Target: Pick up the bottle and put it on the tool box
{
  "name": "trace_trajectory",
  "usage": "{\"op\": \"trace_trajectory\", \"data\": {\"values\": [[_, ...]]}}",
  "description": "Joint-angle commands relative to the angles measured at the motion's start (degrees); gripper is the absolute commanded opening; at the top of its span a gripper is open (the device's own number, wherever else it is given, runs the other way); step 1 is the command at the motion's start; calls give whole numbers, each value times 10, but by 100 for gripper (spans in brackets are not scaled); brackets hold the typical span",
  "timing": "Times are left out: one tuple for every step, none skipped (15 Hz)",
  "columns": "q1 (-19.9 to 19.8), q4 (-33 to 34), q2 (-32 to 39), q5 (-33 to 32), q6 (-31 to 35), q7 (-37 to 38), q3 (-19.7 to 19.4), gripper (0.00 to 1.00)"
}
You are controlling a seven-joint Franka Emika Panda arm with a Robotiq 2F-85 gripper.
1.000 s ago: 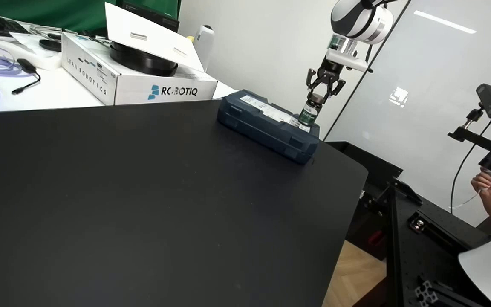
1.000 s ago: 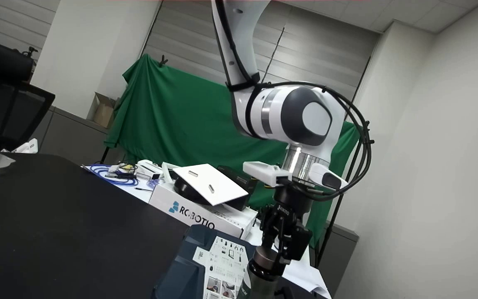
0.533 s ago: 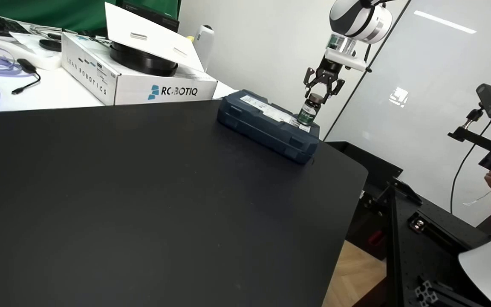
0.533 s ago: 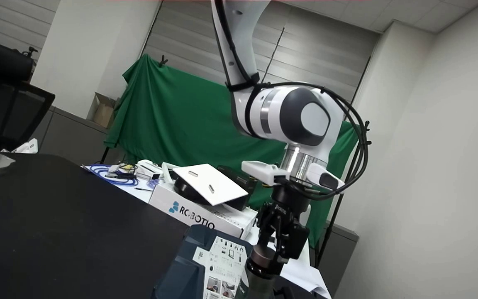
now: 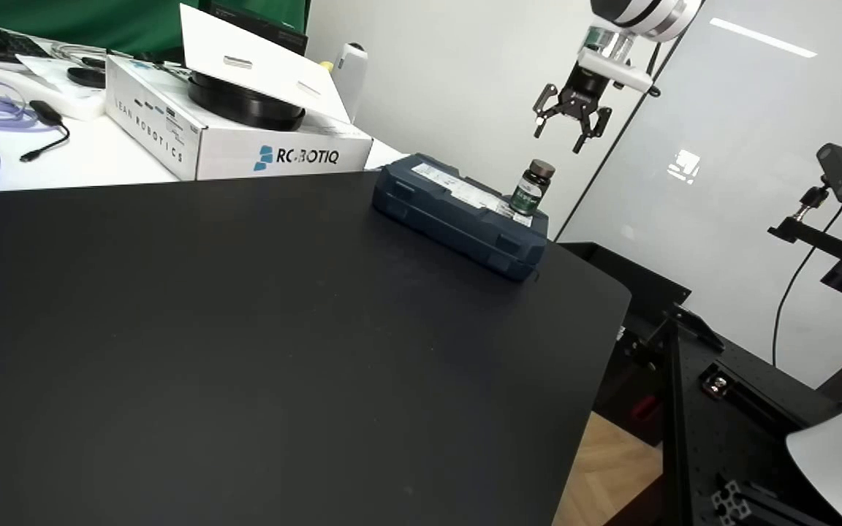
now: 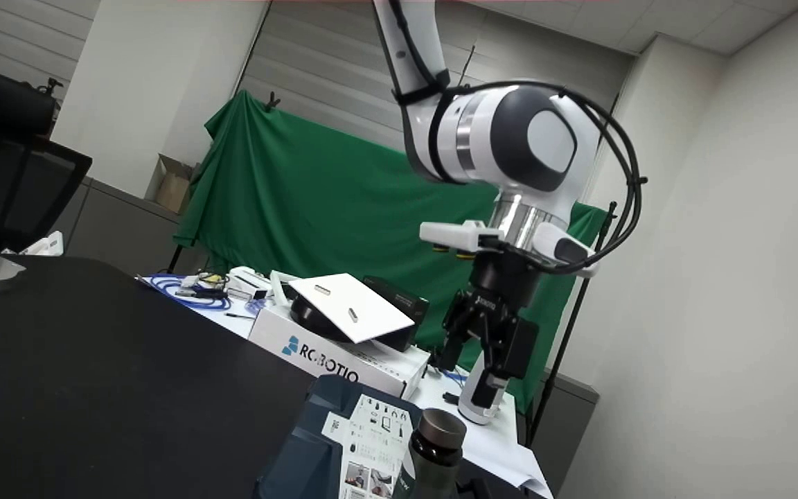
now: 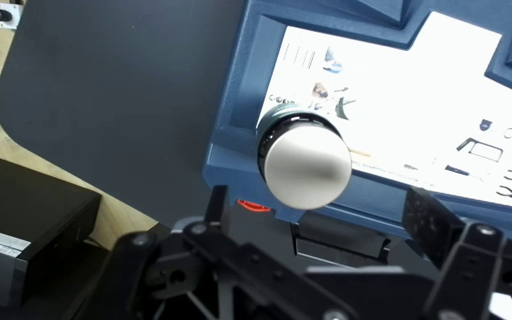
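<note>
I saw, in an exterior view: white lettered box (image 5: 231, 150) sat beyond far edge of desk (image 5: 282, 351); tool box (image 5: 457, 223) lay near desk's far right corner; bottle (image 5: 530, 191) stood upright on tool box's right end; gripper (image 5: 558, 142) hung above, spread wide, gripping nothing

Bottle (image 6: 435, 456) and tool box (image 6: 307, 454) only partly above an exterior view's lower edge
</note>
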Motion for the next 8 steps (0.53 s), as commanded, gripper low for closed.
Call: {"op": "trace_trajectory", "data": {"values": [[1,-49,-79,-17,-21,-3,-11,100],[2,-58,-94,-25,-27,-3,-15,100],[-4,-19,-51,-12,-20,-3,-6,100],[-4,-29,-66,-15,-25,-4,-9,100],[-4,-37,-77,-17,-26,-6,-10,100],[-4,-42,-82,-19,-27,-6,-11,100],[-3,-45,-84,-21,-27,-6,-11,100],[-3,-47,-84,-21,-27,-6,-11,100]]}}
